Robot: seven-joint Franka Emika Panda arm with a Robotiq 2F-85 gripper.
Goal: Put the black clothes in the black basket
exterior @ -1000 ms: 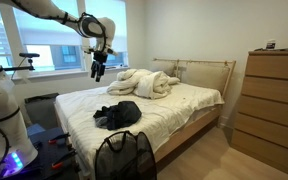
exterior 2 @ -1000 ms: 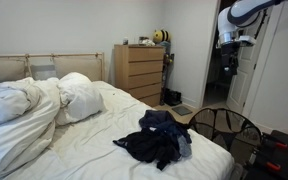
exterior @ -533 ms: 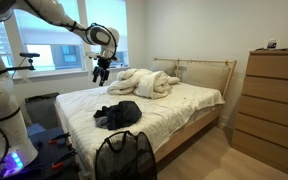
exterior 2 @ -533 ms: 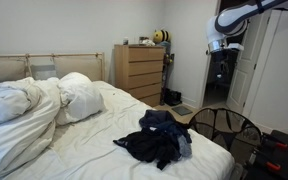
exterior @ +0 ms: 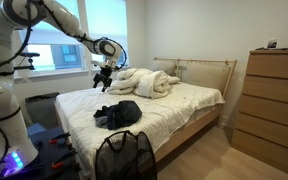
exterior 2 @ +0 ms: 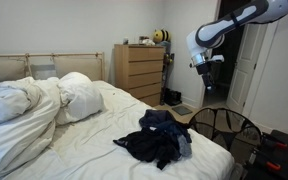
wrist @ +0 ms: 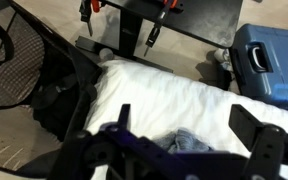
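A heap of black clothes (exterior: 118, 113) lies on the near end of the white bed, also shown in an exterior view (exterior 2: 160, 138). The black mesh basket (exterior: 123, 157) stands on the floor at the bed's foot; its rim shows in an exterior view (exterior 2: 224, 128) and at the left of the wrist view (wrist: 29, 62). My gripper (exterior: 101, 82) hangs open and empty in the air above the bed, well above and behind the clothes (exterior 2: 206, 73). In the wrist view the gripper (wrist: 189, 125) is spread over the sheet, with dark and grey cloth (wrist: 187, 145) below it.
A bundled white duvet (exterior: 146, 82) lies near the headboard. A wooden dresser (exterior: 272, 100) stands beside the bed. A blue suitcase (wrist: 274, 65) and a black stand are on the floor. A window is behind the arm.
The arm has swung over the bed and lowered, bringing the gripper closer to the clothes. The clothes and basket have not moved.
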